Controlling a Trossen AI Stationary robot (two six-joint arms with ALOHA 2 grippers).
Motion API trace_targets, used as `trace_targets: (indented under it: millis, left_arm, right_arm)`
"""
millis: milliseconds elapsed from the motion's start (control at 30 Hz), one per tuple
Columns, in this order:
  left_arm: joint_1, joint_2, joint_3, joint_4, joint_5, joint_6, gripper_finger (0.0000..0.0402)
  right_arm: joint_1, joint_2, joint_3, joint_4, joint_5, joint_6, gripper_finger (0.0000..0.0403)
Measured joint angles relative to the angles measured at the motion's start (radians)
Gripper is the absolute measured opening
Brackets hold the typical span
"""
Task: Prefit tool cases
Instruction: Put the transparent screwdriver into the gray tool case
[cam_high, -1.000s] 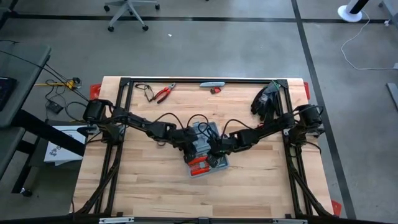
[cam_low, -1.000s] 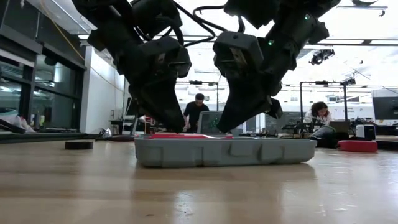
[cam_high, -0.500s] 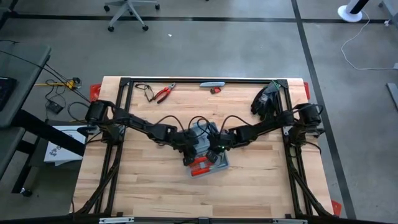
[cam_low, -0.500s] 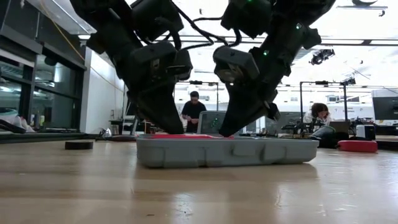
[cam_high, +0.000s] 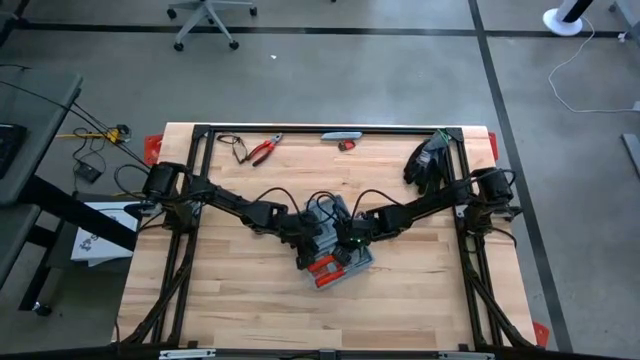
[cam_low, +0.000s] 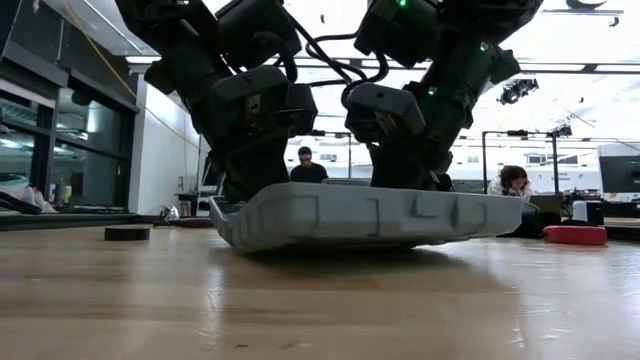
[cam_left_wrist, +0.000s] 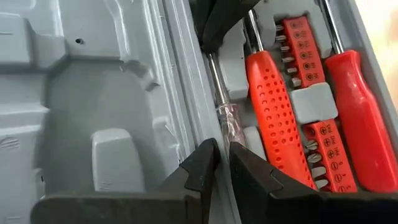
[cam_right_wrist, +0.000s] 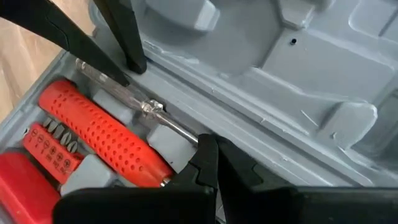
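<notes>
Wooden table (cam_high: 230, 290), pliers (cam_high: 264, 150) far from tilted tool case (cam_low: 370, 215), screwdrivers (cam_left_wrist: 273, 118) inside

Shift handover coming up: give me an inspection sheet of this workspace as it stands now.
Surface: wooden table inside a black frame.
Job's things: grey-blue tool case at table centre, open, one end tipped up off the wood; red-handled screwdrivers and bit strips seated in its slots.
Clutter: red-handled pliers and a dark glove near the far edge; a flat dark block on the table.
Grippers: left gripper nearly closed at the case's centre ridge; right gripper shut, pressing by a screwdriver shaft.
Cables: loops along both arms; loose wires on the floor at left.
Surroundings: two people seated at benches behind; an office chair.
</notes>
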Motion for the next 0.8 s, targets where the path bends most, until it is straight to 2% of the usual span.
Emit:
trace_targets:
  millis: [300, 800]
  left_arm:
    - [0.004, -0.048, -0.006, 0.012, -0.029, 0.025, 0.0046]
    - [0.011, -0.066, -0.006, 0.007, -0.017, 0.025, 0.0046]
  right_arm:
    - [0.000, -0.012, -0.003, 0.022, 0.004, 0.010, 0.0000]
    - [0.020, -0.024, -0.005, 0.072, 0.019, 0.029, 0.0000]
